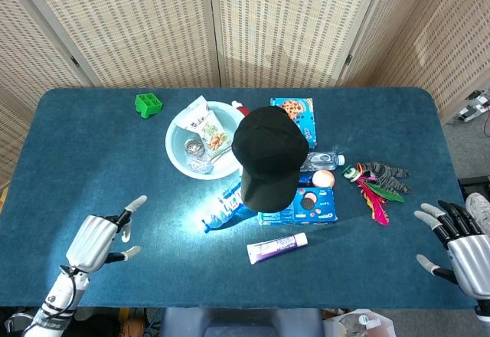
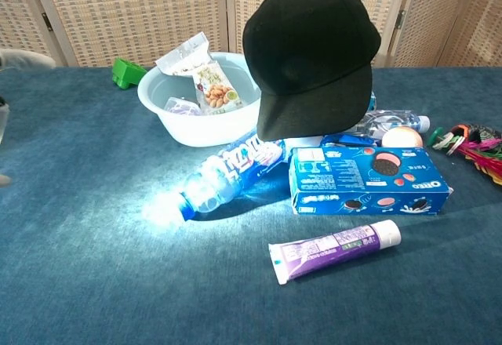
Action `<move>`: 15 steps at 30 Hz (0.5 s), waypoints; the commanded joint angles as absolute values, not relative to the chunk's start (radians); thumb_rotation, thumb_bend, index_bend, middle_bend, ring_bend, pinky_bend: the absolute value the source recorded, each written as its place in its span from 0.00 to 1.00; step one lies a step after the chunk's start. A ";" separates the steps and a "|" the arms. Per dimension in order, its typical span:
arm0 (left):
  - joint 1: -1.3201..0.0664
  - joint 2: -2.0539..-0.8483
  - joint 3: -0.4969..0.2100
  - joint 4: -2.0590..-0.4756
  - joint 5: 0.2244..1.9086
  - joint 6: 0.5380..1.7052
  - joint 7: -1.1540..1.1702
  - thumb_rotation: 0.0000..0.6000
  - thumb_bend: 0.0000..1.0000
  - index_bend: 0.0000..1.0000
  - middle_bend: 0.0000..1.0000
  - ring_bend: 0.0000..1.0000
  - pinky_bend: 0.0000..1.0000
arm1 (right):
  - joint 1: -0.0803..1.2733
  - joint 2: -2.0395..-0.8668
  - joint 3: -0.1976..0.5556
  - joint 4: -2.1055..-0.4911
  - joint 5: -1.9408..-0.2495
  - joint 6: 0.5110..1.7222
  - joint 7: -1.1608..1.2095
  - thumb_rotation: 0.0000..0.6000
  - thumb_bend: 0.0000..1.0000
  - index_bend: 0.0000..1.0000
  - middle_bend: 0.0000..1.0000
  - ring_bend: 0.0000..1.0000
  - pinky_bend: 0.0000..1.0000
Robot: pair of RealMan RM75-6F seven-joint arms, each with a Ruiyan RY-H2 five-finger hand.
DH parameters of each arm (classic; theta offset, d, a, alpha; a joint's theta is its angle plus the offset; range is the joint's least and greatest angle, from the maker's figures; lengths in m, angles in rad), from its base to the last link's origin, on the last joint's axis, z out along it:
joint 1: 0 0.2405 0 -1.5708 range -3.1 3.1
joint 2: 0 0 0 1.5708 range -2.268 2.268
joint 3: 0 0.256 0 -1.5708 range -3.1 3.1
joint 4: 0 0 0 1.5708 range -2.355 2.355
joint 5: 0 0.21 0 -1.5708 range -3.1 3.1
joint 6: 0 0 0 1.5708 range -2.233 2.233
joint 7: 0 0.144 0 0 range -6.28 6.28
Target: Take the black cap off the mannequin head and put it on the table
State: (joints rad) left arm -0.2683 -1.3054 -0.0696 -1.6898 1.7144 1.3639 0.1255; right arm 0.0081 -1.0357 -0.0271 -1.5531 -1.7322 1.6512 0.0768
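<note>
From high above, our head view looks steeply down on the whole table point(image 1: 92, 145). Our chest view sits low and near, facing 12 o'clock. We see the black cap point(image 1: 268, 155) point(image 2: 312, 51) and central clutter in both.

Woven beige folding screen point(image 1: 253, 23), blue-clothed table point(image 1: 92, 168), bright light patch
</note>
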 commanded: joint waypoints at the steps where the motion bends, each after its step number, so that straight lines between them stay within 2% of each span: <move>1: -0.331 -1.388 -0.101 -1.643 1.723 1.325 0.113 1.00 0.04 0.22 0.92 0.95 1.00 | 0.007 -1.036 -0.028 -1.553 -1.732 1.650 0.076 1.00 0.11 0.25 0.21 0.10 0.14; 11: -0.477 -1.613 -0.150 -1.450 1.772 1.309 0.068 1.00 0.04 0.36 0.97 1.00 1.00 | 0.001 -1.034 -0.028 -1.555 -1.721 1.648 0.071 1.00 0.11 0.25 0.21 0.10 0.14; 15: -0.525 -1.684 -0.165 -1.389 1.766 1.297 0.065 1.00 0.04 0.37 0.97 1.00 1.00 | 0.002 -1.035 -0.027 -1.555 -1.717 1.641 0.069 1.00 0.11 0.25 0.21 0.10 0.14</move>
State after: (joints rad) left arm -0.4998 -1.6560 -0.1534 -1.4128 1.7658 1.3044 0.0714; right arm 0.0018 -1.0352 -0.0269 -1.5550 -1.7175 1.6410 0.0696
